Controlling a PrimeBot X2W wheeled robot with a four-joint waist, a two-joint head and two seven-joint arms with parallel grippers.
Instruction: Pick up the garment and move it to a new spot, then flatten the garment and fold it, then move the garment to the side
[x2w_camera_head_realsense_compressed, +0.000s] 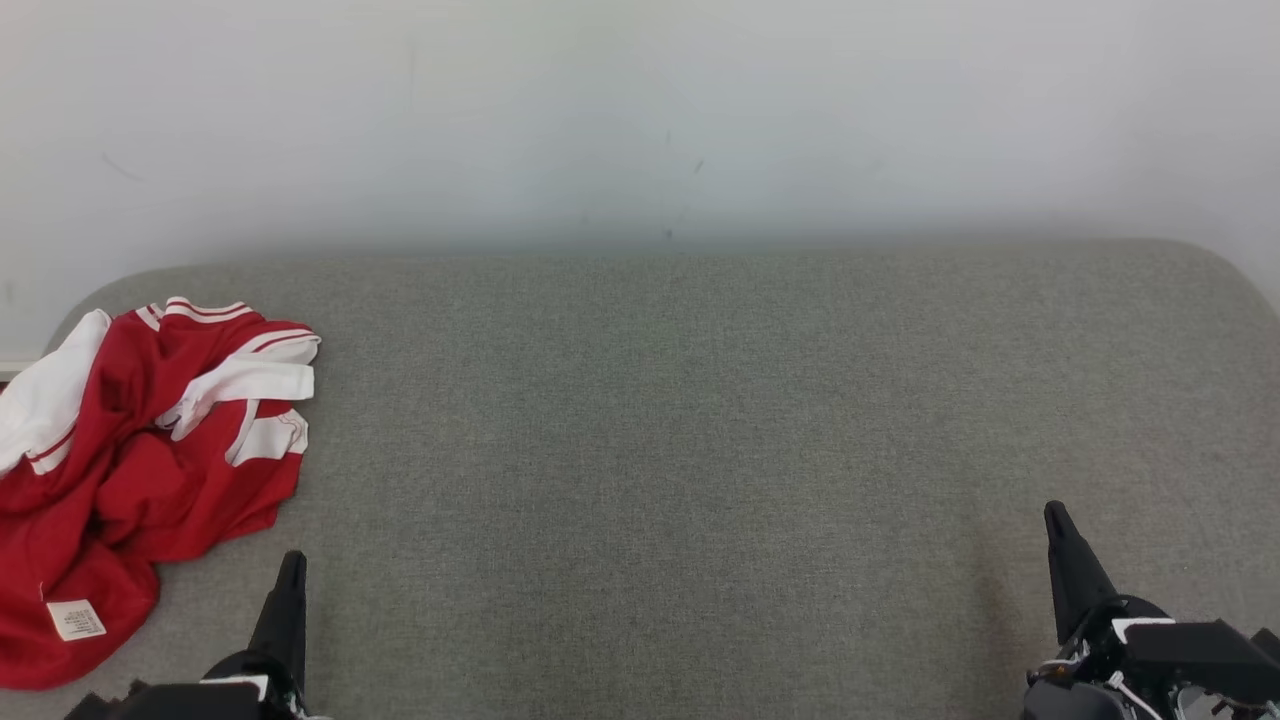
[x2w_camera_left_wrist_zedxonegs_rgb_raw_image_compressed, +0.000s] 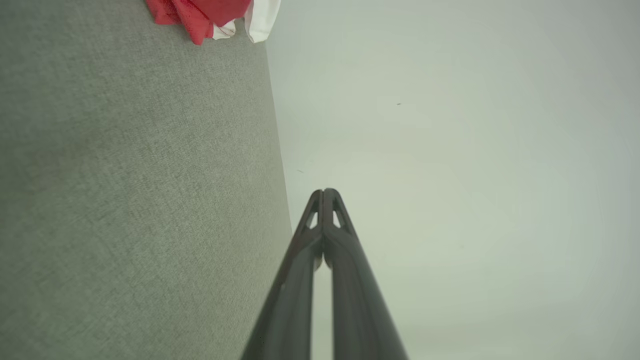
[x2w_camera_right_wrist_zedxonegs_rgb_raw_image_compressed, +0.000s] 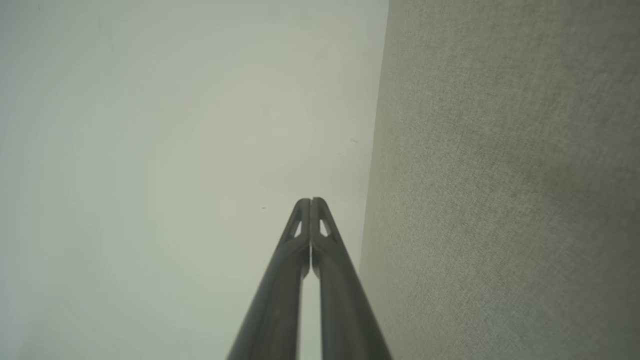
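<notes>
Far left on grey fabric-covered worktop (x2w_camera_head_realsense_compressed: 700, 450): crumpled red-and-white jersey garment (x2w_camera_head_realsense_compressed: 130, 470), bunched up, white label (x2w_camera_head_realsense_compressed: 76, 620) showing. Just beside its near edge, left tool (x2w_camera_head_realsense_compressed: 291, 565), clenched, empty. At lower right, well apart, right tool (x2w_camera_head_realsense_compressed: 1056, 515), clenched, empty.

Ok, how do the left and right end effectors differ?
The left end effector sits close to the crumpled red-and-white garment; the right end effector is far from it, over bare grey fabric. In the head view the right one reaches higher than the left. Both are shut and empty.
</notes>
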